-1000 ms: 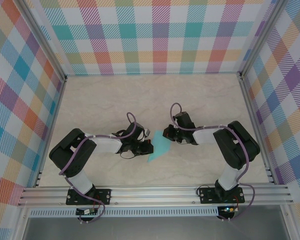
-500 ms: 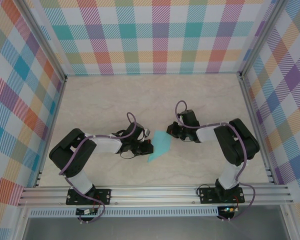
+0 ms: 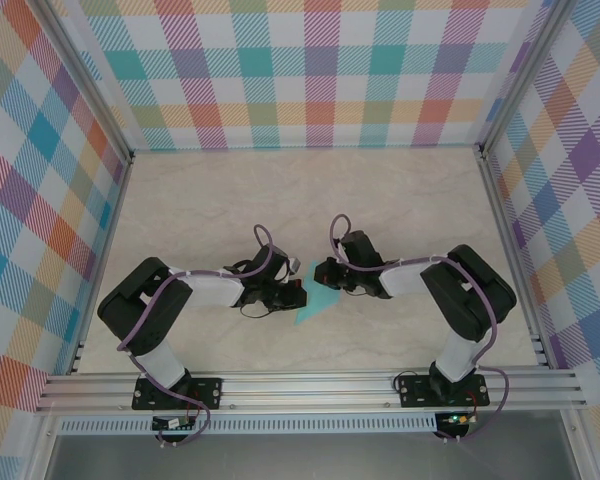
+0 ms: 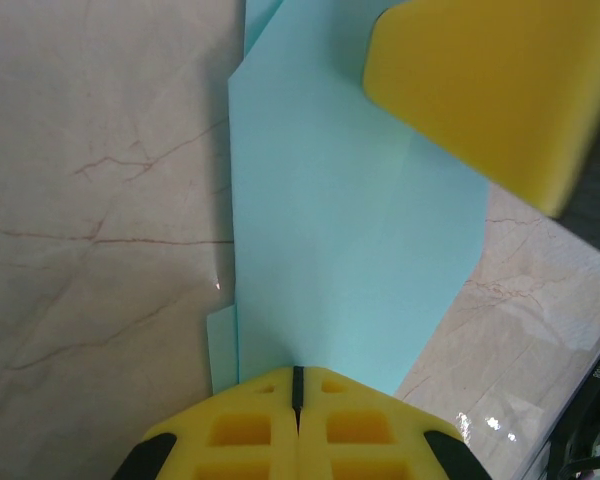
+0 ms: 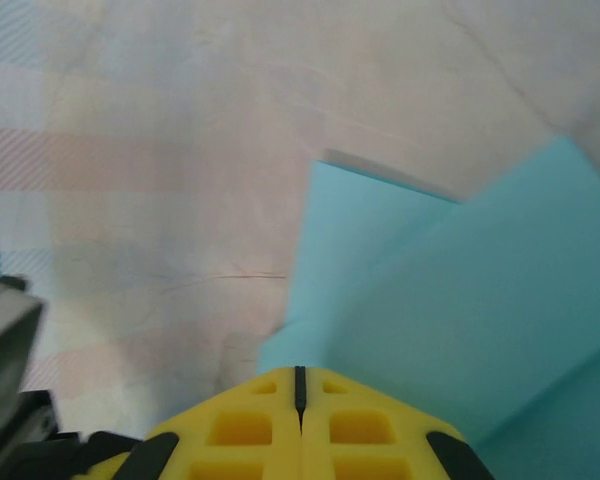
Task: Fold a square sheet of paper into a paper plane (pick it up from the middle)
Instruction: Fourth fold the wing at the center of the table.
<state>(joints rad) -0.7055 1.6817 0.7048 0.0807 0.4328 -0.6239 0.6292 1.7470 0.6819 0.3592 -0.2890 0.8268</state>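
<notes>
The turquoise sheet of paper (image 3: 313,308) lies flat on the marble table between the two arms, folded into a long, narrow, layered shape like a paper plane (image 4: 350,230). My left gripper (image 3: 298,293) is shut. Its yellow fingertips (image 4: 270,400) rest on the paper's near end with nothing between them. My right gripper (image 3: 323,272) is also shut and sits over the paper's opposite end, where overlapping flaps (image 5: 480,290) show. One yellow finger of the right gripper (image 4: 480,90) appears at the top right of the left wrist view.
The marble tabletop (image 3: 230,200) stretches open behind and to both sides of the arms. Plaid walls (image 3: 310,70) enclose it on three sides. An aluminium rail (image 3: 310,385) runs along the near edge by the arm bases.
The right gripper first drew back to the right, off the paper, then came left again onto it, closer to the left gripper. The left arm and the paper stayed put.
</notes>
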